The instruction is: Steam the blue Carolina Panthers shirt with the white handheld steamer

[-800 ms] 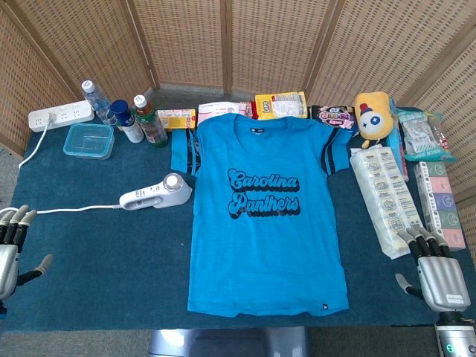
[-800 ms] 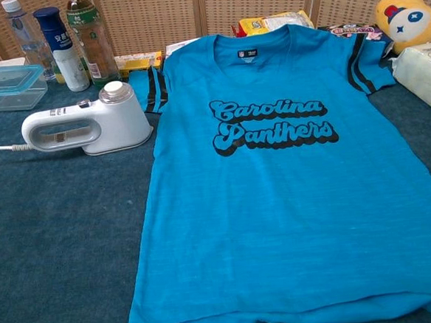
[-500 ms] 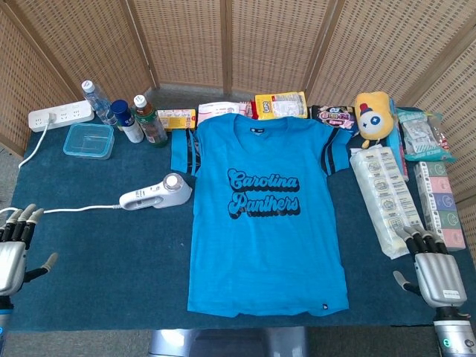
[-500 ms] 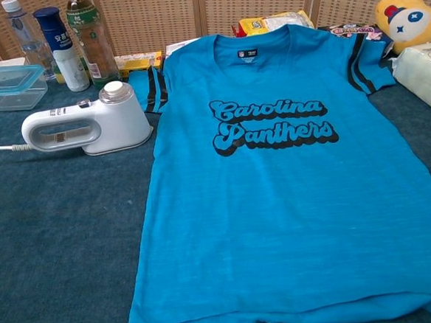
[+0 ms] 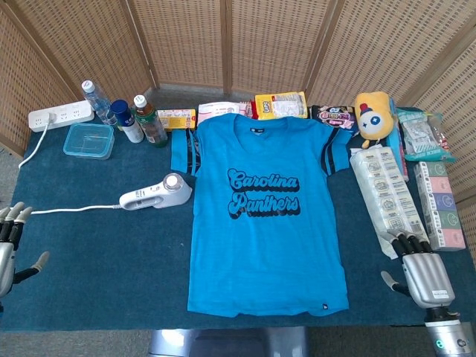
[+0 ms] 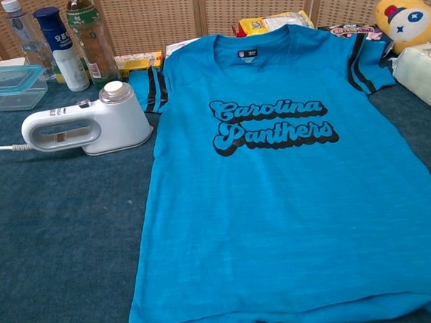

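From the head view, the left hand (image 5: 9, 245) hovers at the table's left edge, fingers straight and slightly apart, thumb stuck out sideways, holding nothing. The right hand (image 5: 419, 269) hovers near the front right corner with its fingers straight and side by side, thumb out to the left, also holding nothing; its fingertips reach the near end of a long clear-wrapped pack (image 5: 383, 198), though contact cannot be told. The blue shirt (image 5: 264, 216) lies flat in the middle of the dark blue felt-like tablecloth (image 5: 111, 268), printed side up. The white steamer (image 5: 156, 193) stands upright on its base just left of the shirt, its cord trailing left. Behind it stand three bottles (image 5: 123, 115) beside one clear square plastic box (image 5: 88, 140) and one white power strip (image 5: 61, 116). A yellow plush toy (image 5: 372, 114) sits at the back right, among snack packets. Woven cane screens (image 5: 275, 37) stand behind the table.

In the chest view, neither hand appears. The shirt (image 6: 283, 179) shows a soft heathered knit with dark striped sleeves. The smooth plastic steamer (image 6: 87, 126), with a round cap and looped handle, stands close to the left sleeve.
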